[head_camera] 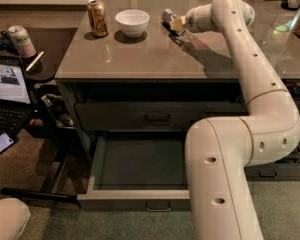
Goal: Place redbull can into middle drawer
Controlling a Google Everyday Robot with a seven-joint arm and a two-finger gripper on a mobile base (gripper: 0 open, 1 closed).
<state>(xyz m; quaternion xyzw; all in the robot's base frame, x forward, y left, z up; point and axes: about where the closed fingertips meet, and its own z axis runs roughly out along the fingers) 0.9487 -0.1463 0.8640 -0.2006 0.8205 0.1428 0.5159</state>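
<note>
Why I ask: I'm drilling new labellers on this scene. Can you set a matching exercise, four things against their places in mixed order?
Things:
1 redbull can
2 white bowl
3 gold-brown can
4 middle drawer

Places:
A pulled open below the countertop
B at the gripper, towards the back of the countertop
C left end of the countertop
D between the two countertop cans

Pairs: 1-B, 2-D, 3-C, 4-A.

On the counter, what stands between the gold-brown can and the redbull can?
The white bowl stands between them, as the camera view shows; the gripper is right beside the redbull can.
</note>
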